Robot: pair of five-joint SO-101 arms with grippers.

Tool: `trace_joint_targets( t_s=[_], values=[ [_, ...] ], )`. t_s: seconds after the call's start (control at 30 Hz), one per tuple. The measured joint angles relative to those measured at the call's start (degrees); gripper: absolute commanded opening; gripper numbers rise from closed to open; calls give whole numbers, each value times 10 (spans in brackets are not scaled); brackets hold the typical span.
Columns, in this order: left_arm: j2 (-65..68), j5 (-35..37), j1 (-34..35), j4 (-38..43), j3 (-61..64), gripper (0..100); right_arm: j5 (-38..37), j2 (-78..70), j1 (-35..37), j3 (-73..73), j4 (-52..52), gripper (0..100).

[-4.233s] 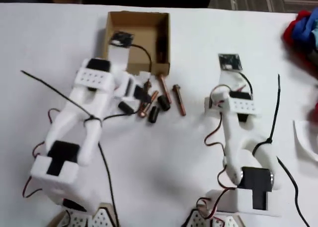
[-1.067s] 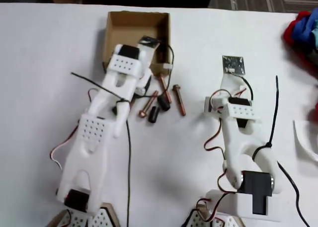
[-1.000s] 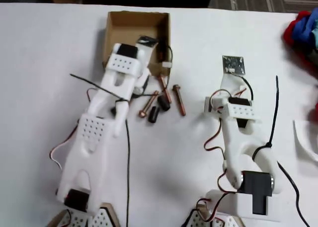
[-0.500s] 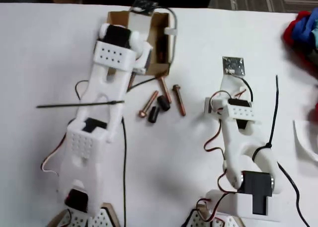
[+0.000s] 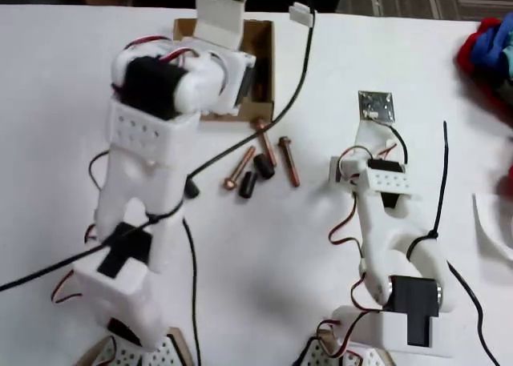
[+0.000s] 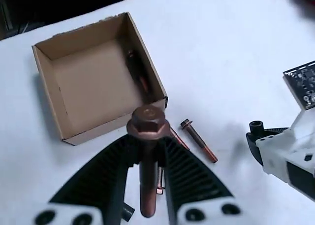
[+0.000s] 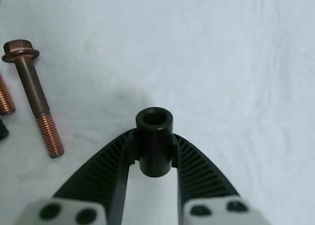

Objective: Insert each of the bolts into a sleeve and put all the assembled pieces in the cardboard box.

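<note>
Left arm, since earlier: the left arm point(image 5: 148, 142) has lifted away from the loose parts and risen high beside the box, while the right arm point(image 5: 385, 198) has kept its place.
Left tool: the left tool point(image 6: 147, 144) pinches a copper bolt point(image 6: 146, 124) just under its flanged head, and the shank sticks out below the jaws.
Right tool: the right tool point(image 7: 154, 146) pinches a short black sleeve point(image 7: 154, 124) across its sides, with the bore open and facing outward over the white worktop point(image 5: 264, 262).
Cardboard box: the cardboard box point(image 6: 88, 87) sits open-topped at the far side of the worktop. A dark piece point(image 6: 137, 72) with copper showing lies along one inner wall, likely an assembled one.
Loose parts: three loose bolts point(image 5: 288, 162) and three loose sleeves point(image 5: 264, 166) lie close together just in front of the box, between the arms.
Handling, bolt: it looks like solid metal, stiff and heavy for its size. The smooth shank may swivel between ridged pads, so a hold near the head seems soundest. Most of the shank looks free to enter a sleeve.
Handling, sleeve: it appears rigid, light and round, so apt to roll. Hold it across the sides and keep the bore clear.
</note>
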State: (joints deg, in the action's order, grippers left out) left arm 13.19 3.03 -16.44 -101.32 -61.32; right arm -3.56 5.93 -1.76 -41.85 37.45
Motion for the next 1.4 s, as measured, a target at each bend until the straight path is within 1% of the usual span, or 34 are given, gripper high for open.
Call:
trace_joint_targets(
  t_s=[0.17, 0.23, 0.37, 0.47, 0.53, 0.7, 0.77, 0.83, 0.9, 0.97, 1.07, 1.13, 1.2, 1.3, 1.4],
  values=[
    [-13, -5, 0, 0, 0, 26, 0, 0, 0, 0, 0, 20],
    [-15, -3, 0, 0, 23, 25, 0, 0, 0, 0, 0, 20],
    [-23, 43, 23, 4, 143, 25, 0, 0, 0, 0, 0, 20],
    [-55, 55, 57, 42, 257, 25, 0, 0, 0, 0, 0, 20],
    [-105, 55, 73, 71, 322, 25, 0, 0, 0, 0, 0, 20],
    [-306, 54, 81, 178, 494, 24, 0, 0, 0, 0, -1, 20],
    [-388, 52, 84, 245, 585, 24, 0, 0, 0, -1, -11, 20],
    [-445, 29, 84, 333, 687, 24, 0, 1, 0, -11, -23, 20],
    [-462, 4, 84, 427, 785, 24, 0, 1, 3, -24, -35, 20],
    [-461, -1, 83, 516, 869, 24, 0, 5, 12, -37, -52, 20],
    [-451, -8, 82, 629, 937, 24, -25, 50, 31, -83, -84, 20],
    [-441, -8, 84, 666, 945, 24, -47, 103, 45, -130, -117, 20],
    [-440, -11, 84, 680, 949, 24, -59, 170, 60, -187, -155, 20],
    [-439, -11, 90, 687, 954, 25, -63, 265, 81, -274, -217, 20],
    [-439, -11, 89, 689, 965, 26, -65, 324, 98, -337, -280, 20]
  ],
)
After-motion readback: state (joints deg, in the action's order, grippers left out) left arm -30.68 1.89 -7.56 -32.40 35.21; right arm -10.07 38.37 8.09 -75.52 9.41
